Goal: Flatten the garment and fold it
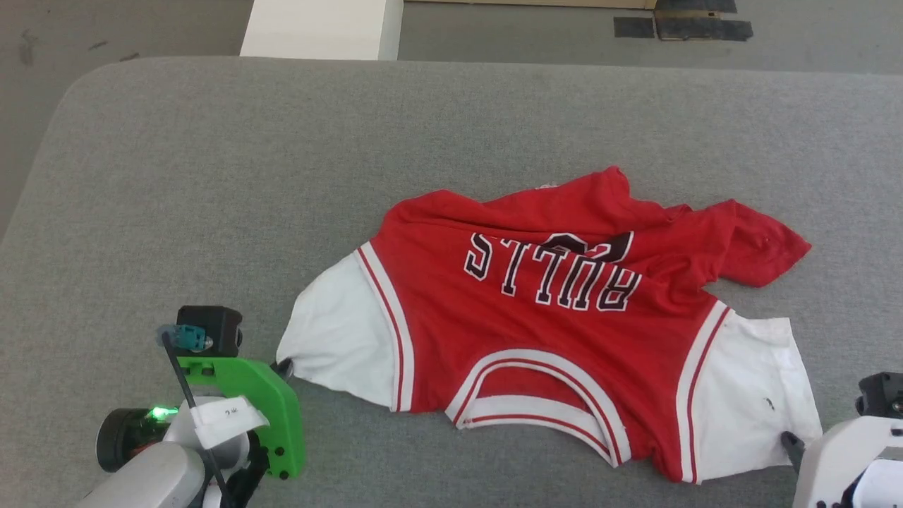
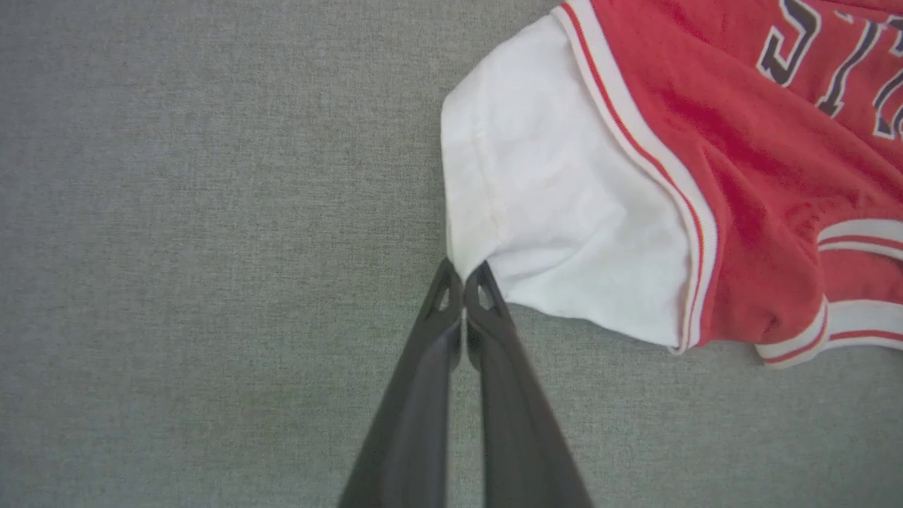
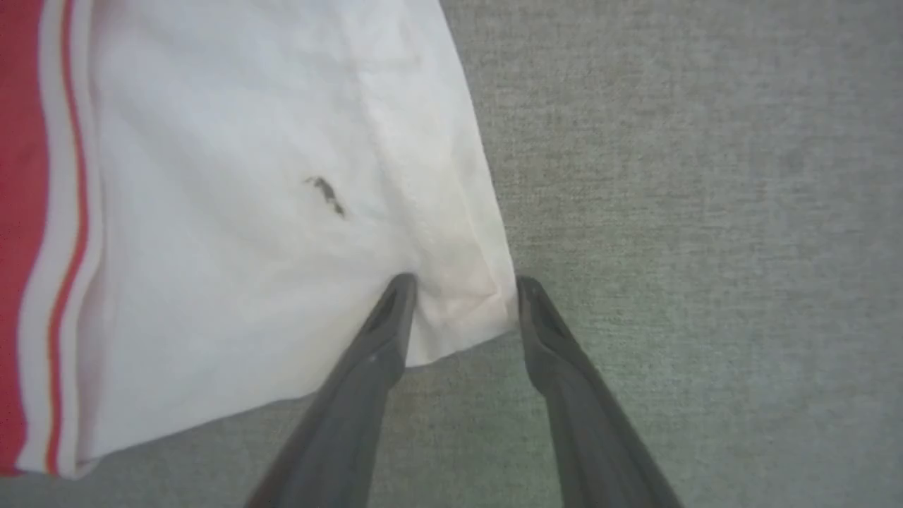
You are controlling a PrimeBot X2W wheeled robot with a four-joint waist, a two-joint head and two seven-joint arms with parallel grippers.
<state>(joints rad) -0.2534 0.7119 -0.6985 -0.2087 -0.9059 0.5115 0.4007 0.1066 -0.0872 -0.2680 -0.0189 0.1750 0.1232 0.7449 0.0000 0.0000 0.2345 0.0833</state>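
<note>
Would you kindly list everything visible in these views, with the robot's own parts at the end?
garment: one, red with white sleeves and dark lettering, lying rumpled on the table, collar toward the robot.
table: one, grey fabric top, under the garment.
white block: one, white, beyond the table's far edge.
dark patches: several, black, on the floor at far right.
floor: one, grey, beyond the table.
left claw: one, dark, shut on the corner of one white sleeve.
right claw: one, dark, open, fingers either side of the other sleeve's corner.
</note>
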